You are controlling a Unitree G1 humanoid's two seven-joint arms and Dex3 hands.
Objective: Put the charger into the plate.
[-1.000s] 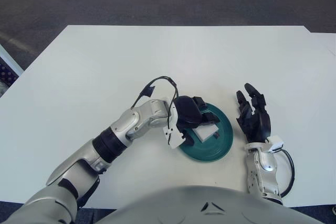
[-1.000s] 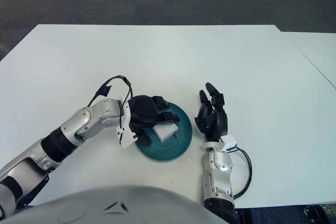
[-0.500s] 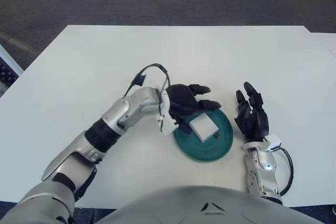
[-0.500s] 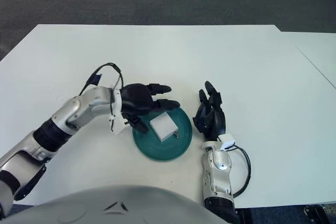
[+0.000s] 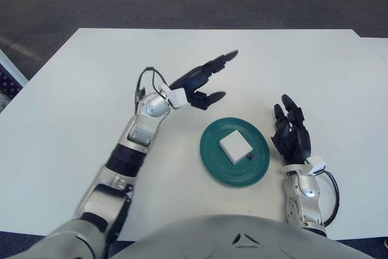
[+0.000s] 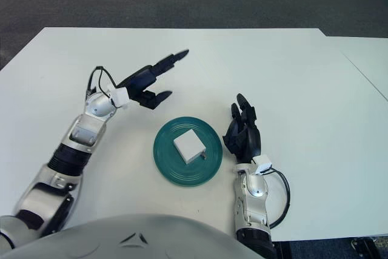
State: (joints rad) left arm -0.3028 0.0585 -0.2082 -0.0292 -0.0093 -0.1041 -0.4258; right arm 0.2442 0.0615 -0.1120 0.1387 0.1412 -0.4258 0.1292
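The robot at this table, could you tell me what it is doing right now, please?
The white charger lies in the green plate on the white table, so the placing looks done. The left hand is open above the table, up and left of the plate, holding nothing. The right hand shows idle to the plate's right, fingers relaxed.

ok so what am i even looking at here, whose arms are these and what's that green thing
These are the arms of a humanoid robot, seen from two cameras in its head looking down at a white table. Both pictures show the same scene from slightly different spots. The green thing is a plate, and the white block lying in it is a charger. The left hand is raised beyond the plate with fingers spread, holding nothing. The right hand shows just right of the plate, also holding nothing.
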